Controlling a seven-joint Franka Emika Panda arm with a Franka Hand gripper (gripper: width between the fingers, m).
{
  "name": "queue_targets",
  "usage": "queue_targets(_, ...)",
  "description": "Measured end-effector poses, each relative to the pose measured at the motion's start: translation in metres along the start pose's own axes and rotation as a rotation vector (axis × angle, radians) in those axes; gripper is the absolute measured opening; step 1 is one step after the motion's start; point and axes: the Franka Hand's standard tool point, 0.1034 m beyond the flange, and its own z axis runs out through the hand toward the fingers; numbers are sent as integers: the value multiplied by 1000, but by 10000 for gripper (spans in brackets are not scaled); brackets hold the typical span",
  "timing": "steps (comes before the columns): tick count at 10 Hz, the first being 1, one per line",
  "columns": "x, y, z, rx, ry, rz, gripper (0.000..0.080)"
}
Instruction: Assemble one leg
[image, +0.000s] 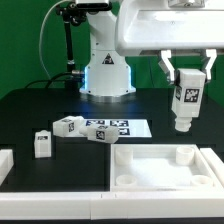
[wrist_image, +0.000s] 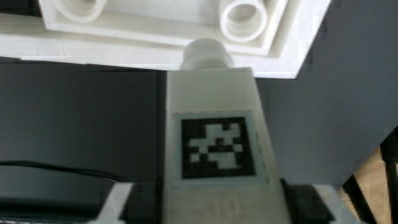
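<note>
A black surface (image: 40, 108) is seen before a green backdrop (image: 25, 40). Near its middle the marker board (image: 118, 128) is laid flat, tags facing up. A large white panel (image: 150, 148) with a raised rim is placed at the front, toward the exterior view's right, and round sockets (image: 185, 153) stand up from its corners. In the wrist view the panel (wrist_image: 160, 35) is shown with two sockets against the dark surface (wrist_image: 71, 120). Another white part (image: 5, 165) is cut off at the exterior view's left edge.
</note>
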Motion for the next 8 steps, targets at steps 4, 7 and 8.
queue_targets(4, 20, 1, 20, -6, 16, 14, 293)
queue_targets(7, 25, -15, 48, -2, 49, 30, 293)
queue_targets(8, 26, -14, 47, -3, 50, 31, 293)
